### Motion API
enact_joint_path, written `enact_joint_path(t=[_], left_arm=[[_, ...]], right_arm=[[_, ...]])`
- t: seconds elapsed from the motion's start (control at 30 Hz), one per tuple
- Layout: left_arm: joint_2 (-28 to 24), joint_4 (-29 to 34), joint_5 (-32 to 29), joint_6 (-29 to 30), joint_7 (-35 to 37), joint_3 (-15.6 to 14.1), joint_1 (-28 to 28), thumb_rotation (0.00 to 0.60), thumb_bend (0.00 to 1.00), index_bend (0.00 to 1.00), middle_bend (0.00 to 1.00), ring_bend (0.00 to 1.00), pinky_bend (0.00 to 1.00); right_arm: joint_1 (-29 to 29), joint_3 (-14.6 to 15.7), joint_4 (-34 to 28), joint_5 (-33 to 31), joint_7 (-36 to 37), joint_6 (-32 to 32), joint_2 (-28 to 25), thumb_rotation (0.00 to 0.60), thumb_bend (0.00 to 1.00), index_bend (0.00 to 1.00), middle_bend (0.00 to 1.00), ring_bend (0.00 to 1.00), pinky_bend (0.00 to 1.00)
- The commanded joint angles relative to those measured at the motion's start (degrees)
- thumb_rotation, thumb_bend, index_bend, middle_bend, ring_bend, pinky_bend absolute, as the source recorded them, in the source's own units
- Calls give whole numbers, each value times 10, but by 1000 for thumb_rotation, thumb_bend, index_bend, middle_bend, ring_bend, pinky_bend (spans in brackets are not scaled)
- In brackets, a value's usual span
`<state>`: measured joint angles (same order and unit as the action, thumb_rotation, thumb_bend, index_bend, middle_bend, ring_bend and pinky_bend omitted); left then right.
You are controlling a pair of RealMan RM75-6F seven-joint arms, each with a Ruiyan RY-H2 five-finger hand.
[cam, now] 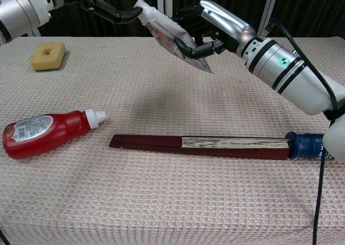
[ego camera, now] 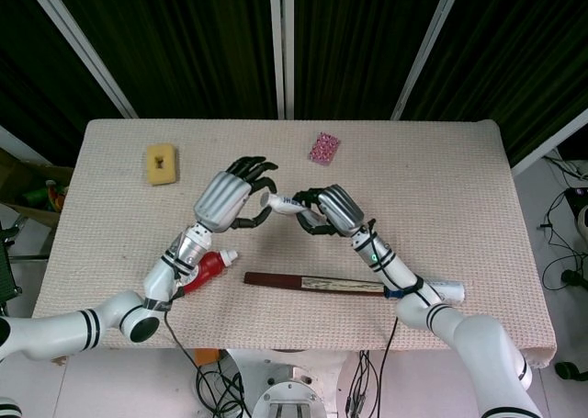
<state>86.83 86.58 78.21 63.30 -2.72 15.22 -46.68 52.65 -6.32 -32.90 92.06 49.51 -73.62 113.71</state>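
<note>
My right hand point(ego camera: 333, 209) point(cam: 221, 24) grips a white tube with a flowery print point(ego camera: 287, 204) point(cam: 172, 37) and holds it tilted in the air above the table's middle, cap end up and to the left. My left hand point(ego camera: 223, 196) point(cam: 102, 5) hovers just left of the cap with its fingers spread. One dark fingertip point(cam: 129, 13) reaches the cap; I cannot tell whether it grips. Nothing else lies in the left hand.
On the cloth-covered table point(ego camera: 441, 179) a red sauce bottle point(ego camera: 207, 265) point(cam: 46, 132) lies front left. A long dark-red folded fan point(ego camera: 312, 281) point(cam: 205, 144) lies front centre, a blue-and-white tube point(cam: 307, 145) at its right end. Yellow sponge point(ego camera: 162, 163) point(cam: 47, 55) back left, pink patterned square point(ego camera: 323, 148) at the back.
</note>
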Motion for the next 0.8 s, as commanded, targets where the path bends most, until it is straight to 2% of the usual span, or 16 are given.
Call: enact_joint_path(t=[0.03,0.4,0.8], left_arm=[[2,-5,3,3,1,-2,0,489,404,420,195,127,166],[7,-20,13,14,0,-8,3,486,406,414,202,126,167],[8,-34,29,23,0,-16,3,485,456,481,240,127,169]], right_arm=[[1,-1,-2,-1,0,0,0,600,823,873,731,574,783],[1,1,-5,-2,-4,4,-1,600,821,875,733,574,783],[0,5,-8,0,-11,4,-4,600,818,882,738,581,786]])
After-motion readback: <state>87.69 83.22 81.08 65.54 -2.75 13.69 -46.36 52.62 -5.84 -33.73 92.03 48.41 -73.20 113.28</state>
